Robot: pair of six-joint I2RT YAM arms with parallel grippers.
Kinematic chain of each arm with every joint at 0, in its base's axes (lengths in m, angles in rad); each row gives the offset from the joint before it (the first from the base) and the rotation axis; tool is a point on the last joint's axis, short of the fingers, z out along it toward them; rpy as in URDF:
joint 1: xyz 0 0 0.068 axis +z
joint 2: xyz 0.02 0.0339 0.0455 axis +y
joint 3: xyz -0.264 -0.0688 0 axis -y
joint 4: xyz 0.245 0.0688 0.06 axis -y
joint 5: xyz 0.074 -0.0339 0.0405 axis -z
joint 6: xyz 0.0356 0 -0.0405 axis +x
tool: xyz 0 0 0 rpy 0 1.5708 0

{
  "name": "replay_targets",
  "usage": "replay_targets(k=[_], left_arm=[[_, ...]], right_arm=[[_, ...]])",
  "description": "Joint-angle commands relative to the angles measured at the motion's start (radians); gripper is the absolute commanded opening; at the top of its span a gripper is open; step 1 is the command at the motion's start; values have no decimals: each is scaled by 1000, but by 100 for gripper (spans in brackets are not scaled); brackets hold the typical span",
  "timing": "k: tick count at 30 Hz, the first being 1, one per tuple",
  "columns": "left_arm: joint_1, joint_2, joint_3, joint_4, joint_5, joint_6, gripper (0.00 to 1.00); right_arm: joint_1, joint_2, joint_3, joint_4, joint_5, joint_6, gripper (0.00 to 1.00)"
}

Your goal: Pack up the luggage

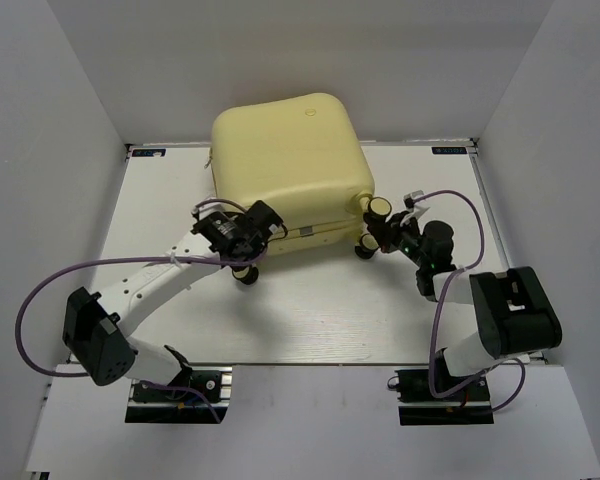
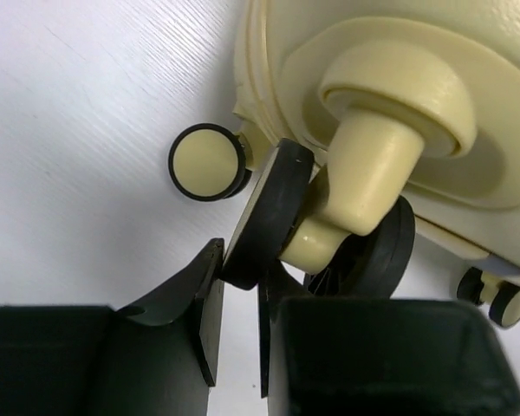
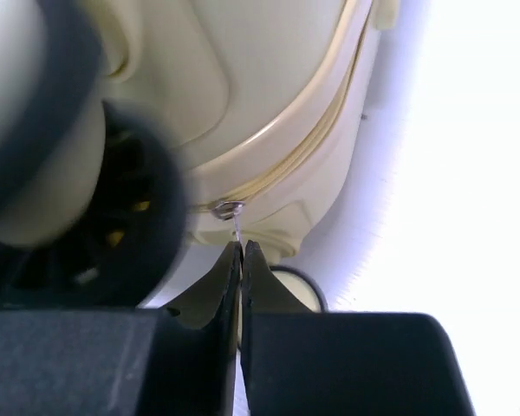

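The luggage (image 1: pixel 285 150), a pale yellow hard-shell suitcase, lies closed at the middle back of the table with its caster side toward me. My left gripper (image 1: pixel 260 232) is at its near-left corner. In the left wrist view the left gripper (image 2: pixel 240 277) pinches the rim of a black caster wheel (image 2: pixel 269 208) between its tips. My right gripper (image 1: pixel 382 232) is at the near-right corner. In the right wrist view the right gripper (image 3: pixel 242 251) is shut on the thin tab of the metal zipper pull (image 3: pixel 230 208) at the suitcase seam.
White table (image 1: pixel 310 320) walled in white on three sides. More casters stick out near my grippers: one by the left (image 1: pixel 245 275), two by the right (image 1: pixel 378 207). A big blurred caster (image 3: pixel 139 225) sits just left of the right fingers. Purple cables loop beside both arms.
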State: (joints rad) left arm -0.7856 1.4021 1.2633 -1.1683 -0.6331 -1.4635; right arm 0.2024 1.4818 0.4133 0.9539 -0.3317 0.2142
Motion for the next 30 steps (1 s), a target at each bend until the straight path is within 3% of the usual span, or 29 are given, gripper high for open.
replay_targets(k=[1,8,12,18,21,25,30], left_arm=[[181,-110,-33,-481,-294,14,0],[408,-118,-68,-274,-237,277,0],[514,-117,-126,-9,-127,503,0],[656,1,-99,163,-41,735,0],[703,87,-29,214,-22,816,0],[778,208,85,263,1,870,0],[873,330,166,295,76,905,0]], right_arm=[[-152,59,35,104,217,-3,0],[-179,184,174,166,220,-27,0],[-170,274,269,229,157,-6,0],[-132,457,481,350,83,14,0],[-110,532,588,326,63,-12,0],[-80,624,760,292,117,-42,0],[-37,807,1058,157,325,-90,0]])
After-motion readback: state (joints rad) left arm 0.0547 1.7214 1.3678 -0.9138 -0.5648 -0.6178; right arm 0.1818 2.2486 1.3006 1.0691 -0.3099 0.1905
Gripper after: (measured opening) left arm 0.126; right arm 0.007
